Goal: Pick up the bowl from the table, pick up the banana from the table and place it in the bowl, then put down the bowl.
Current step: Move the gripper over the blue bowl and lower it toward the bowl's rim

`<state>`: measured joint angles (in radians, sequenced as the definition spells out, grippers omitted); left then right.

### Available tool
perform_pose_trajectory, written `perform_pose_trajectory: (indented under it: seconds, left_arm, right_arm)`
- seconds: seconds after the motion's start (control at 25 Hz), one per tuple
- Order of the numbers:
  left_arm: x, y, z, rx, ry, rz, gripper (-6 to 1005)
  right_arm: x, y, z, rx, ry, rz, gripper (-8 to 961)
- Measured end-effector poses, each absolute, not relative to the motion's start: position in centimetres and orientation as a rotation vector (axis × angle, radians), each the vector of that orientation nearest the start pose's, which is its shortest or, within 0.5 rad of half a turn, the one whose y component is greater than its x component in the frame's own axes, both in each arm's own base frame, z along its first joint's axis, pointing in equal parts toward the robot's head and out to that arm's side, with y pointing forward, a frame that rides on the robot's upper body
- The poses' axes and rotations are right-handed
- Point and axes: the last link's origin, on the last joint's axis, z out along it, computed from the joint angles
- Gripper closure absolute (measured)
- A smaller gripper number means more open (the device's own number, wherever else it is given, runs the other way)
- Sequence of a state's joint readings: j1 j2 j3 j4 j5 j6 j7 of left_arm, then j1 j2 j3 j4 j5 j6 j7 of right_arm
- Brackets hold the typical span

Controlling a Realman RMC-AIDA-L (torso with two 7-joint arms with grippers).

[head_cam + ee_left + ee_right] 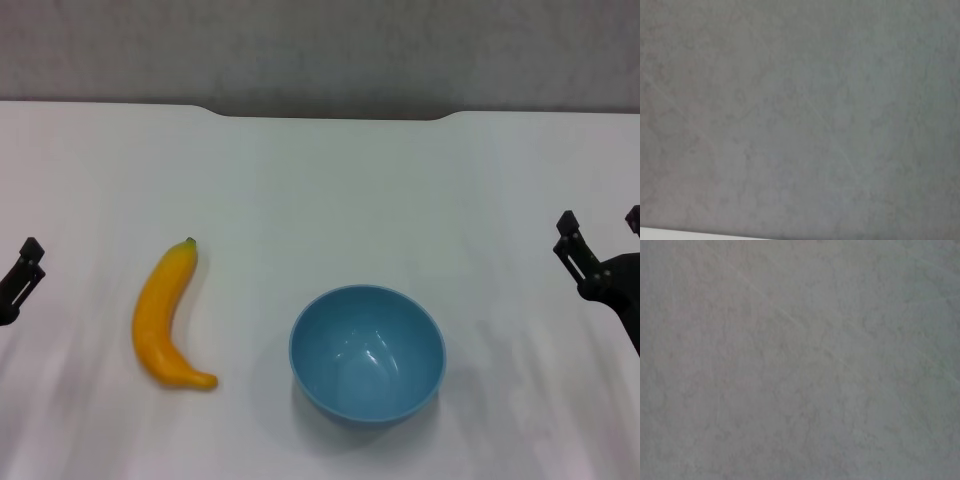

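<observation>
The light-blue bowl (367, 352) stands upright and empty on the white table (330, 190), near the front centre. The yellow-orange banana (168, 316) lies flat to the left of the bowl, apart from it, with its dark stem tip pointing to the far side. My left gripper (20, 275) is at the far left edge of the head view, well left of the banana and holding nothing. My right gripper (600, 235) is at the far right edge, open and empty, well right of the bowl. Both wrist views show a grey wall.
The table's far edge has a shallow notch (330, 113) with a grey wall (320, 50) behind it. A thin white strip of table (670, 232) shows in the left wrist view.
</observation>
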<state>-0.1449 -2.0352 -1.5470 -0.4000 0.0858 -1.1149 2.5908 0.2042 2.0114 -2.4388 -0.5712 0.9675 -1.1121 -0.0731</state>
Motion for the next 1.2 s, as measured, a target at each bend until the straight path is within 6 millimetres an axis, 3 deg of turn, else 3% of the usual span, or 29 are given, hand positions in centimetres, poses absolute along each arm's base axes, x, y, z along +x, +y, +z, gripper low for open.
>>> perform_pose_trajectory:
  seconds: [0.6,0.8,1.0,1.2]
  left_arm:
    - [-36.6,27.9,2.1,-1.594,-0.727,-0.834,136]
    - [-37.0,27.8,2.6,-1.575,-0.780,-0.874,137]
    - [-37.0,28.0,2.6,-1.575,-0.786,-0.873,138]
    - [-36.8,28.1,2.7,-1.571,-0.798,-0.895,138]
  right_arm:
    - [30.2,29.3,-4.0,-1.628,0.606,0.742,92]
    - [27.5,30.8,-4.4,-1.691,0.625,0.635,93]
    - [23.8,32.0,-3.0,-1.821,0.649,0.481,93]
    - [22.9,33.1,-1.7,-1.914,0.786,0.493,93]
